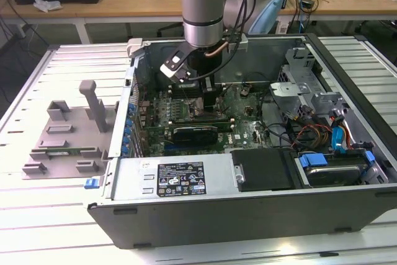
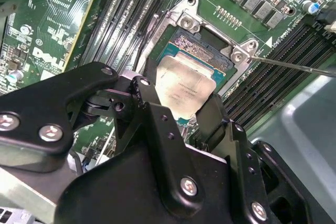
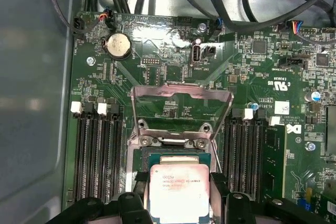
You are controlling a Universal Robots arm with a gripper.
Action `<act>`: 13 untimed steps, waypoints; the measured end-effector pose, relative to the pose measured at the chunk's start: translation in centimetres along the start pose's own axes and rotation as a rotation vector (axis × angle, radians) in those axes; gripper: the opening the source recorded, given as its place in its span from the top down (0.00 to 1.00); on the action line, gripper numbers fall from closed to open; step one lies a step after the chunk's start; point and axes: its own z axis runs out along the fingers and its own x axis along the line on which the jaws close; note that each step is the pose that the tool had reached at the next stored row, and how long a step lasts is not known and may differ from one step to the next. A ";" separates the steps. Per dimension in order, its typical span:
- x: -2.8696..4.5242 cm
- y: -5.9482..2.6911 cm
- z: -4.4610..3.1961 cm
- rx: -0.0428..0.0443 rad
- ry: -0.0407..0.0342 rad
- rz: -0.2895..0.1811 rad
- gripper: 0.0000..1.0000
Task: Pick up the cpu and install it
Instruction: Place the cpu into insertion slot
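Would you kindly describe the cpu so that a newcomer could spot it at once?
Inside the open computer case, find the green motherboard and its socket with the metal frame flipped up. The cpu is the flat square chip over that socket, between the black jaws of the gripper; its pale silver top stands out from the green board and dark slots.

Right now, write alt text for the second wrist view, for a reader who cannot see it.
The black fingers grip the cpu, a silver square chip, by two opposite edges, over the open metal-framed socket on a green motherboard. Dark memory slots run along both sides of the socket.
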 end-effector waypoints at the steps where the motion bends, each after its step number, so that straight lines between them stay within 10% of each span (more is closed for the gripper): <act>1: 0.00 -0.01 0.08 0.0001 0.0000 0.000 0.46; 13: 0.04 -0.08 0.82 0.0017 -0.0033 0.059 0.46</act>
